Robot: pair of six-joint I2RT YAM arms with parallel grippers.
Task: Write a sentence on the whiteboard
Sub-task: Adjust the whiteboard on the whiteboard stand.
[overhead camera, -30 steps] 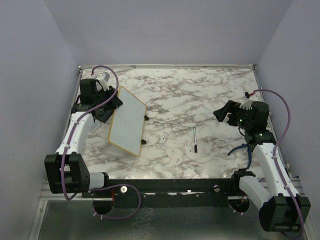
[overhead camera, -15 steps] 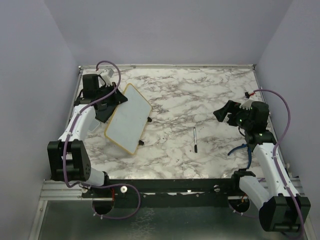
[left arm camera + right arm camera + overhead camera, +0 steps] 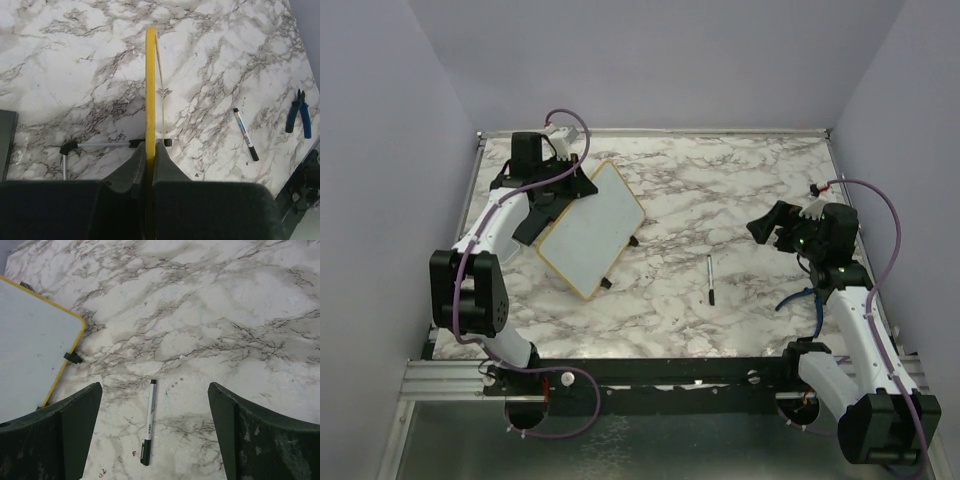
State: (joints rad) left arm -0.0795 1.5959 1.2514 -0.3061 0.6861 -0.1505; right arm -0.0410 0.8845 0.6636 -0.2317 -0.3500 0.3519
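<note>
The marble-veined surface (image 3: 720, 190) sits boxed in by plain lavender walls (image 3: 650, 60). Near its far-left corner, the left claw (image 3: 149, 148) pinches the whiteboard (image 3: 588, 229) by its yellow frame. A marker (image 3: 710, 280) lies right of centre. By the right edge, the right claw (image 3: 767, 224) hangs spread wide.

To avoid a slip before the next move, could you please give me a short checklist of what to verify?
1. Grip: left gripper shut on the whiteboard edge: ok.
2. Free arm: right gripper open and empty: ok.
3. Reach: marker lies free on the table below the right gripper: ok.
4. Tip: marker uncapped: no.
5. Surface: whiteboard free of words: ok.
</note>
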